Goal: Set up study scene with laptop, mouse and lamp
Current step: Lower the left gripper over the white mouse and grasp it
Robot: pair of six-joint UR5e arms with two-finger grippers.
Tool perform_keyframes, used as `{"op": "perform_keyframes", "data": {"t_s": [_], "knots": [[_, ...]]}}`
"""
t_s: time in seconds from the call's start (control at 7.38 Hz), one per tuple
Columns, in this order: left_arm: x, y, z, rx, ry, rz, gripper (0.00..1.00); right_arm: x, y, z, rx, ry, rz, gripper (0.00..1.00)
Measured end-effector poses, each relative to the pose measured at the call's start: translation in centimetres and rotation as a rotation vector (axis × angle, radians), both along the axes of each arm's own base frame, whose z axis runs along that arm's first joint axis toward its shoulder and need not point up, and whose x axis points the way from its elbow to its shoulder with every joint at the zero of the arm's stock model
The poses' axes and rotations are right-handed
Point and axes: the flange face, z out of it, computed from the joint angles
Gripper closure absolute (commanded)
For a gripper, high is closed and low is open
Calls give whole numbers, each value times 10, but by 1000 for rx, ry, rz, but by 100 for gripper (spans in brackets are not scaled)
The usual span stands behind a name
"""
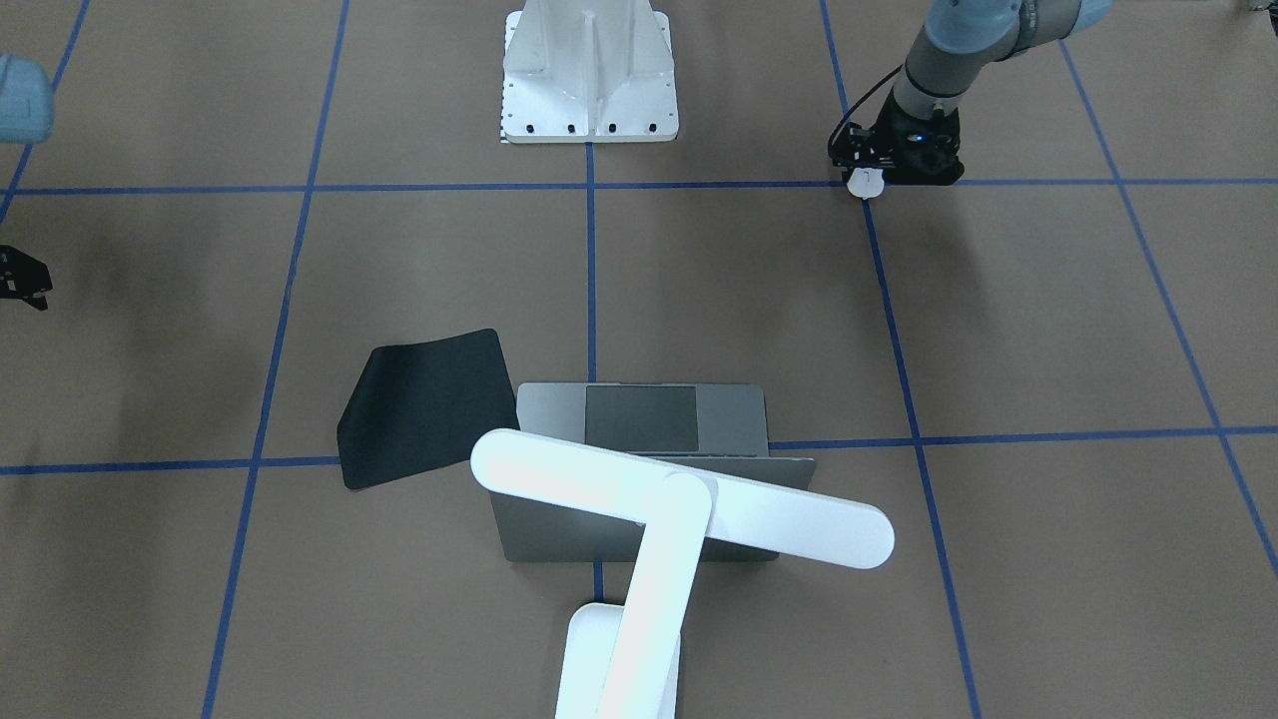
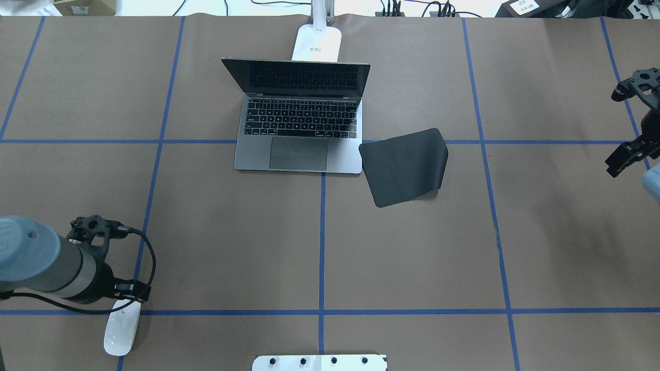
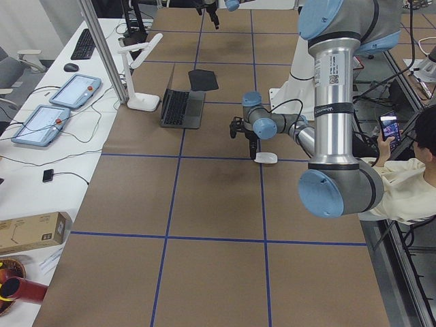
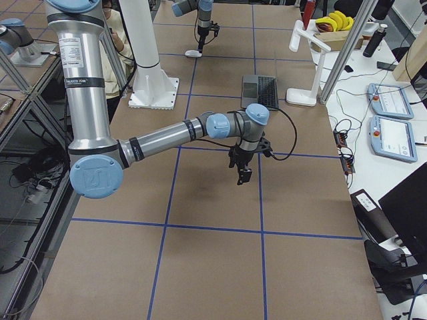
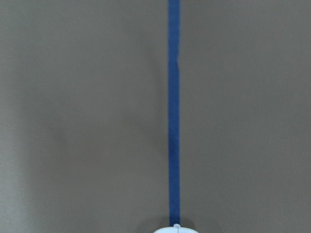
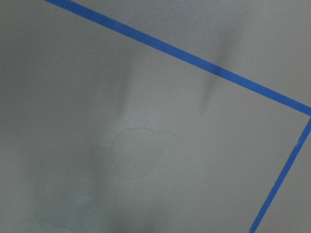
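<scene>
We see the left gripper (image 2: 128,300) over one end of the glossy white oval mouse (image 2: 118,334); its clasp we cannot tell; the right gripper is open; the slim grey metal laptop (image 2: 299,157) stands open.

the table (image 2: 412,247) is covered in matt brown paper, faintly creased, crossed by smooth blue tape (image 2: 322,242). the laptop (image 2: 299,118) has a grey metal shell with a dull sheen and matt black keys. the mouse (image 2: 121,332) is glossy white plastic. the mouse pad (image 2: 405,166) is thin and matt black. the lamp (image 1: 689,509) is smooth white plastic.
</scene>
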Motion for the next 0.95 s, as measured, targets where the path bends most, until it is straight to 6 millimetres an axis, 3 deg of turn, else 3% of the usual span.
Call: {"op": "perform_keyframes", "data": {"t_s": [0.54,0.95], "knots": [[7,31,25,24,-64,40,0,0,0,1,-2,3,1,0],[19,43,19,12,-54,33,0,-1,-1,0,-2,3,2,0]]}}
